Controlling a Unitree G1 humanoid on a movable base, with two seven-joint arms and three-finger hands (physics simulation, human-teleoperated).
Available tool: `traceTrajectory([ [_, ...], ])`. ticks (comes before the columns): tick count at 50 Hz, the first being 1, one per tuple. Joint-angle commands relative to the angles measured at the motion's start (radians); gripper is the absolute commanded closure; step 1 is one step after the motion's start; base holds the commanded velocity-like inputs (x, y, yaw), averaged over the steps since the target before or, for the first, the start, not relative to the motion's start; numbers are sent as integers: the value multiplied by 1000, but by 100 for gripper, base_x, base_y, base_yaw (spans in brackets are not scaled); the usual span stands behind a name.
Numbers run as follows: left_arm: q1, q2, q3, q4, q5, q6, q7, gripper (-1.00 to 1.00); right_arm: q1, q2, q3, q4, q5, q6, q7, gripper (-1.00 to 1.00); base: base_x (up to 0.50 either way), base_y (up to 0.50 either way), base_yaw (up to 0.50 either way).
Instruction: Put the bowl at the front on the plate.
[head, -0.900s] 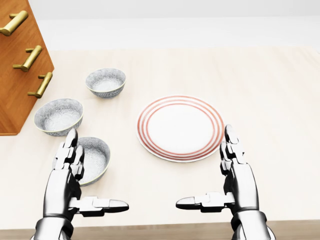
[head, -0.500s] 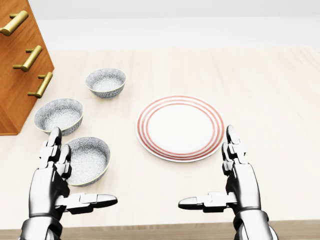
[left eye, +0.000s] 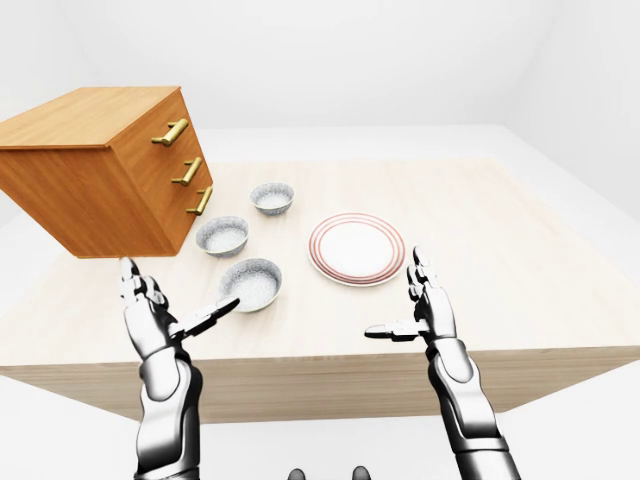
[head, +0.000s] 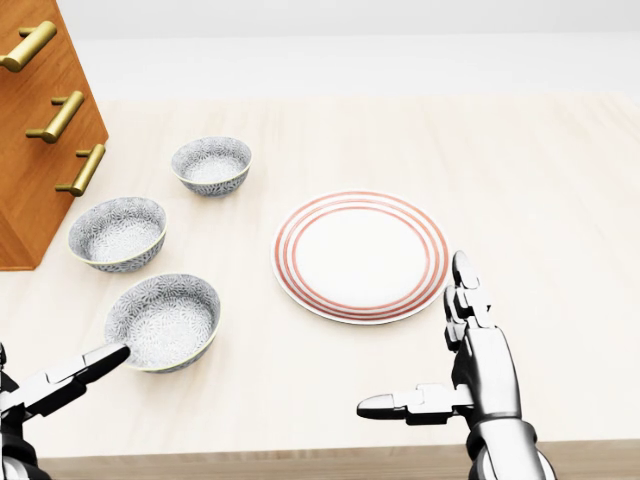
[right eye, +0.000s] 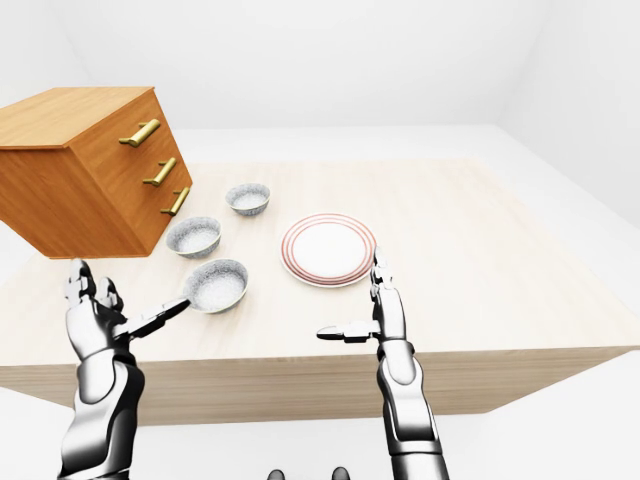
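Note:
Three grey patterned bowls stand in a row on the wooden table. The lowest one in the head view, the bowl (head: 163, 320), sits left of the red-ringed white plate (head: 360, 256). My left hand (left eye: 182, 288) is open at the bowl's lower left. Its thumb (head: 75, 377) points at the rim, almost touching it, and its fingers are out of the head view. Below the plate's right edge my right hand (head: 411, 335) is open, fingers up and thumb pointing left. Neither hand holds anything.
The middle bowl (head: 117, 232) and the far bowl (head: 211, 164) stand above the near one. A wooden chest of drawers (left eye: 110, 170) with brass handles stands at the left. The table's near edge (head: 300, 458) runs just below my hands.

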Motion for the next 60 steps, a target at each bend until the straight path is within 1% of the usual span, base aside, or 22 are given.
traceTrajectory([
  [1,21,0,88,-33,-20,0,158,-100,0,0,2,-6,-3,7,1,-100,0,0,0],
  [3,36,-1,98,-48,-28,0,170,-100,-4,-1,-1,12,-2,-6,2,-100,0,0,0],
  [7,58,-11,135,-52,-1,-20,222,-100,2,1,4,-12,-6,15,0,-100,0,0,0],
  [9,68,-12,143,-60,-5,-18,222,-100,1,0,0,3,-3,0,2,-100,0,0,0],
  [10,80,-19,154,-68,-3,-43,222,-100,4,1,2,-7,-4,7,1,-100,0,0,0],
  [12,99,-26,164,-87,-11,-50,222,-100,4,1,2,-6,-6,7,0,-100,0,0,0],
  [14,112,-37,178,-84,32,-91,222,-100,2,0,-1,3,-3,-2,1,-100,0,0,0],
  [15,108,-42,189,-76,62,-96,222,-100,2,0,-1,2,-3,-1,1,-100,0,0,0],
  [16,113,-42,190,-84,25,-88,222,-100,5,0,1,-9,-3,7,1,-100,0,0,0],
  [19,116,-43,201,-86,16,-86,222,-100,4,0,-2,-1,0,-5,2,-100,0,0,0],
  [22,123,-49,212,-84,23,-108,222,-100,1,-2,-4,-1,-9,6,-10,-100,0,0,0],
  [23,119,-50,223,-82,62,-96,222,-100,4,-1,-6,-7,-2,7,-8,-100,0,0,0],
  [24,124,-48,221,-85,33,-104,222,-100,9,1,-6,-25,1,19,-9,-100,0,0,0],
  [27,116,-44,227,-80,20,-80,222,-100,8,0,-10,-24,6,23,-13,-100,0,0,0],
  [29,110,-39,230,-71,15,-80,222,-100,4,-2,-9,-9,-6,23,-23,-100,0,0,0],
  [30,108,-41,234,-63,29,-114,222,-100,5,-2,-8,-13,-6,25,-21,-100,0,0,0],
  [32,114,-41,228,-73,24,-101,222,-100,4,-2,-7,-13,-8,28,-22,-100,0,0,0],
  [35,116,-41,226,-76,31,-106,222,-100,5,-1,-4,-19,-11,34,-22,-100,0,0,0],
  [38,116,-41,229,-86,29,-88,222,-100,2,-2,-6,-13,-13,34,-24,-100,0,0,0],
  [41,112,-39,228,-76,30,-92,222,-100,6,-1,-4,-29,-14,46,-24,-100,0,0,0],
  [47,105,-34,226,-57,31,-103,222,-100,0,-3,-7,-7,-13,34,-22,-100,0,0,0],
  [60,107,-34,224,-67,29,-94,222,-100,-2,-3,-6,-5,-13,33,-20,-100,0,0,0],
])
